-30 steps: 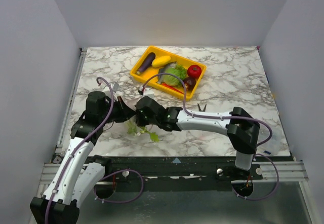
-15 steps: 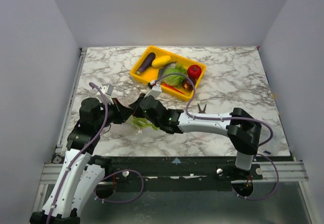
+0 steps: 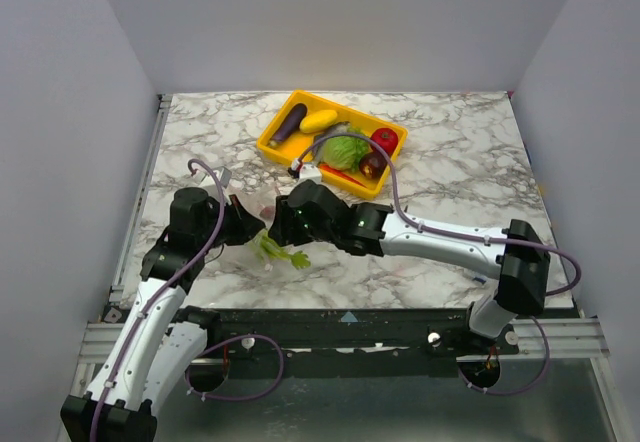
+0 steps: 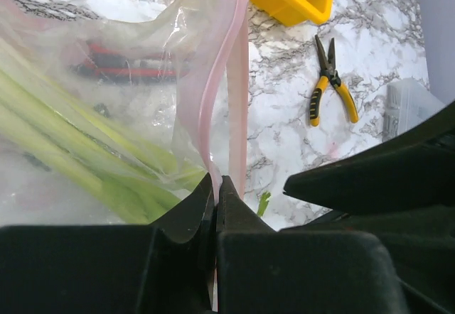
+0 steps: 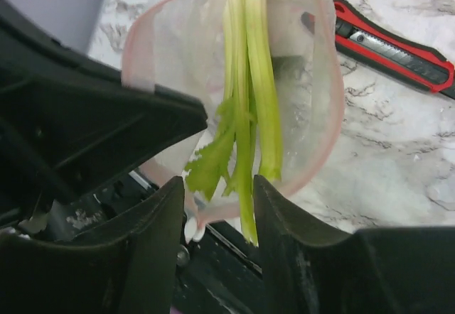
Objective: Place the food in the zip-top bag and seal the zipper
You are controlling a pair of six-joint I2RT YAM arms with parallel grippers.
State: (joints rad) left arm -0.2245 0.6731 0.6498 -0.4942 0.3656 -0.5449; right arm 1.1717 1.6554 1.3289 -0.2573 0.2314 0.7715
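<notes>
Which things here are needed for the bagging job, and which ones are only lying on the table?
For the job: bag, celery, eggplant, squash, lettuce, tomato, onion.
Only lying about: pliers, red-and-black knife.

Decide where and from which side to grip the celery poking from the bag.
Grip the celery by its leafy end, coming from the mouth side along its length. It lies lengthwise in the zip-top bag; only that end sticks out, likely reachable between the fingers of the open right tool.
</notes>
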